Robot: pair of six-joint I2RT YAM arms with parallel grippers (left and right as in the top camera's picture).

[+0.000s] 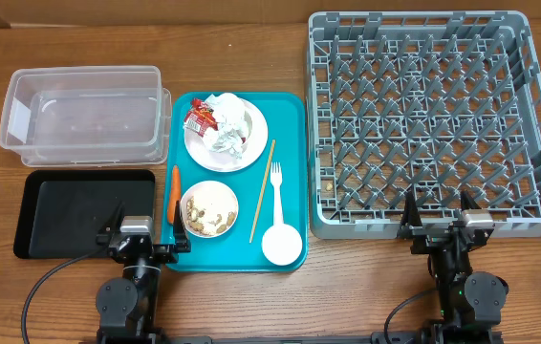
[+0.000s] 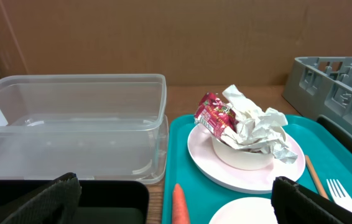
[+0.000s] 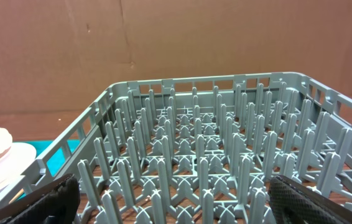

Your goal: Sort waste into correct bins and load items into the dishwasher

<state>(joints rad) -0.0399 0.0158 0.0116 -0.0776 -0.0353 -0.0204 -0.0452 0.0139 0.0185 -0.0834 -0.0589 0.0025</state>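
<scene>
On the teal tray, a white plate carries crumpled napkins and a red wrapper. Nearer me sit a white bowl with nuts, an orange carrot piece, a chopstick, a fork and a cup. My left gripper hangs open over the gap between the black tray and the teal tray; its wrist view shows the carrot between the fingers. My right gripper is open at the front edge of the grey rack, holding nothing.
The clear tub stands behind the black tray at the far left. The teal tray lies between the bins and the rack. Brown cardboard walls close off the back. Cables loop from both grippers back toward the arms.
</scene>
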